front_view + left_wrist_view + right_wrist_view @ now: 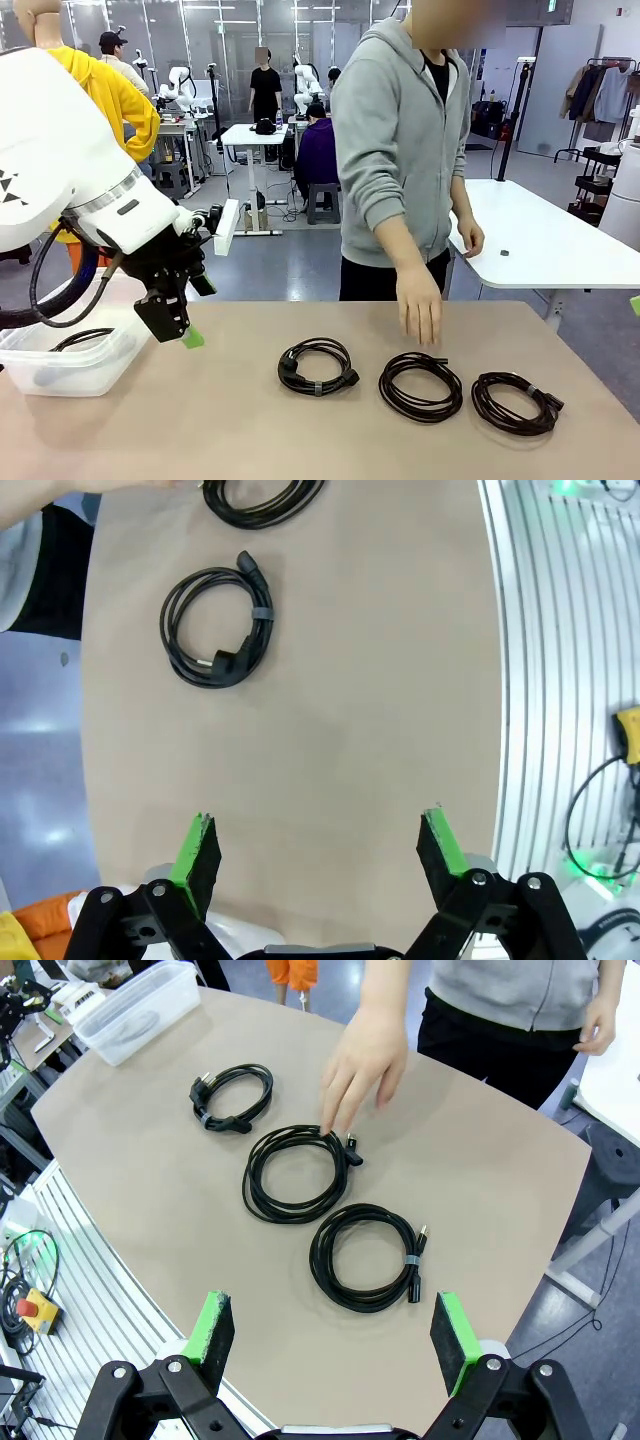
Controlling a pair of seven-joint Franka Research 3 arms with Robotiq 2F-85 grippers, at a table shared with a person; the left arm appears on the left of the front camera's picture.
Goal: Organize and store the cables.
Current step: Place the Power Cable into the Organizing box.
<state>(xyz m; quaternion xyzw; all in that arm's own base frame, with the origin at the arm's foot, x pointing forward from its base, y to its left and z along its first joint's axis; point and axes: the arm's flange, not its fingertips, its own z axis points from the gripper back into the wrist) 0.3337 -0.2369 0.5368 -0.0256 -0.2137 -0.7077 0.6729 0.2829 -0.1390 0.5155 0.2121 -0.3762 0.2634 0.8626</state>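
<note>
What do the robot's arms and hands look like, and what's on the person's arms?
The left arm is glossy white and rounded, with small black triangle marks and black wiring looping beneath. The left hand and right hand are black, each with two fingers tipped by green pads. The person wears a grey hoodie with long sleeves.

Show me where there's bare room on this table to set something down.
Bare tabletop lies along the near edge and between the clear bin and the leftmost cable. Crowded at right: the middle cable under a person's hand, the right cable close beside.
</note>
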